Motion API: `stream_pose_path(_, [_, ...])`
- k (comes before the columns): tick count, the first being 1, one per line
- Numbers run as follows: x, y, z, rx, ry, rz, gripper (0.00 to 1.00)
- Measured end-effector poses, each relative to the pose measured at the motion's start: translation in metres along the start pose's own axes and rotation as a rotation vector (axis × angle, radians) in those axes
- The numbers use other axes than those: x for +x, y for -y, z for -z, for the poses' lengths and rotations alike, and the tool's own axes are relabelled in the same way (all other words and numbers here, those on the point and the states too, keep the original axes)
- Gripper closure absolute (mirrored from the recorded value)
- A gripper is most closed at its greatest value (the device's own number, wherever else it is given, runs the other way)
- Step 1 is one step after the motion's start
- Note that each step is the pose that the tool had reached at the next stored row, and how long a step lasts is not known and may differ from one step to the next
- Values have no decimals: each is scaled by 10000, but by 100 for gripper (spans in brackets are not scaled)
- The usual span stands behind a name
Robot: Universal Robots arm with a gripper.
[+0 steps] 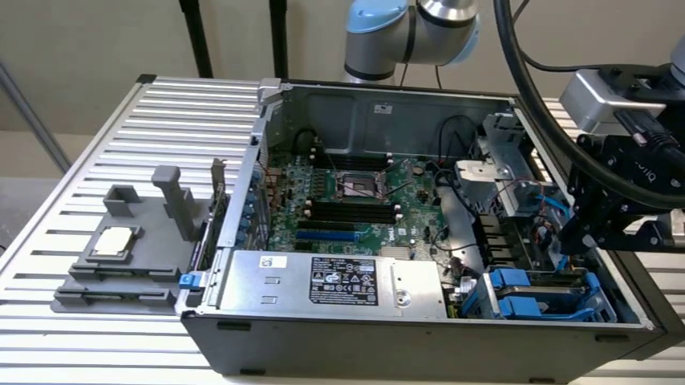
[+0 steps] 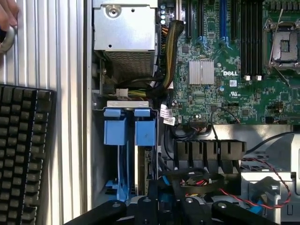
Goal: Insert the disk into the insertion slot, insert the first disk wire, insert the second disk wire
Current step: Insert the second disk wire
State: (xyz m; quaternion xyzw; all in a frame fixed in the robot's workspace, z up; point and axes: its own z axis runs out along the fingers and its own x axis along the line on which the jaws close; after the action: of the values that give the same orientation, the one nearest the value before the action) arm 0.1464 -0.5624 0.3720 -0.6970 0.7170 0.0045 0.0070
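Note:
The disk (image 2: pixel 145 132), clipped in its bright blue frame, stands on edge inside the insertion slot (image 2: pixel 127 103), a grey metal cage with blue rails. In the exterior view the disk (image 1: pixel 535 306) and slot (image 1: pixel 479 298) sit at the case's front corner on the exterior view's right. My black gripper (image 1: pixel 586 241) hangs inside the open case just behind the slot, above a bundle of wires. In the wrist view the gripper (image 2: pixel 168 206) is right over a blue wire (image 2: pixel 164 181) and black and red leads beside the disk's end. A blue wire (image 1: pixel 550 205) also loops near the case's side wall.
The silver power supply box (image 1: pixel 321 281) lies beside the slot. The green motherboard (image 1: pixel 354 200) with its CPU socket (image 1: pixel 358 186) fills the case floor. A grey fixture (image 1: pixel 118 257) stands on the slatted table. A black keyboard (image 2: pixel 23 154) and a person's hand (image 2: pixel 7 16) are at the table's edge.

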Motion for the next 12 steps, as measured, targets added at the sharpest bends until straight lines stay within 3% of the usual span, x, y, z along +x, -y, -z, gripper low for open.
stream_pose_path(1, [-5,2,-1,-4,-2,10,76])
stream_pose_path(2, [-7,3,0,-7,-4,19,82])
stream_pose_path(12, [-9,-2,0,-13,-9,146,82])
